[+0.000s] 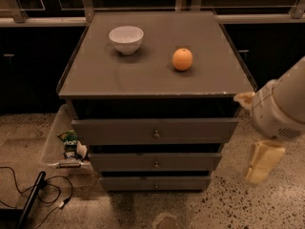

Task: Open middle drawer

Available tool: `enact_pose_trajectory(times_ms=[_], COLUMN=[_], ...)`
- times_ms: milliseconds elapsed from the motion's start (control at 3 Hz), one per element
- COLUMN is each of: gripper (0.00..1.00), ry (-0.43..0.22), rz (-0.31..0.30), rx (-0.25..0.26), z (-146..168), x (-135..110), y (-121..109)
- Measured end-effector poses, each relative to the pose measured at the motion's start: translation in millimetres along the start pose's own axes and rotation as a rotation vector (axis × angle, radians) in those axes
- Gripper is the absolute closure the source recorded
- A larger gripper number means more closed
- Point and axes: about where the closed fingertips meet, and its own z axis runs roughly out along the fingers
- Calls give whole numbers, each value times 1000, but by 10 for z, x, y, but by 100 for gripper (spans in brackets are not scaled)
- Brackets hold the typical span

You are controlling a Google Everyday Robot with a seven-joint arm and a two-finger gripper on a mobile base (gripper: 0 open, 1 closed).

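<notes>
The robot's claw [261,162] hangs low off the right-hand corner of the grey bench [143,82]. It is level with the middle drawer [190,162] but well apart from it, and whether the claw is open or closed cannot be told from this angle. The drawer appears shut and sits between a taller-fronted drawer [114,130] above and a slimmer one [128,183] below. Its front panel runs side to side across the view, with a small brass knob [156,164] at the centre. From the claw, that knob lies off to the left in the camera view, beyond the panel's right end. The reach therefore looks to call for a sideways sweep across the front before any pull outward toward the camera. A white bowl [126,38] and an orange [182,59] rest on the bench top, away from the drawers.
</notes>
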Motion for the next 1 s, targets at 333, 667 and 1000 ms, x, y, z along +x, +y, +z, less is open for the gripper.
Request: enact_pose_trajectory(times_ms=[333, 667, 1000], gripper=[0, 0, 0], ry=[-42, -66, -66], rz=[-15, -16, -16], rx=[-43, -84, -84], z=[566, 1171, 1171], x=[248, 522, 523], y=[222, 279, 279])
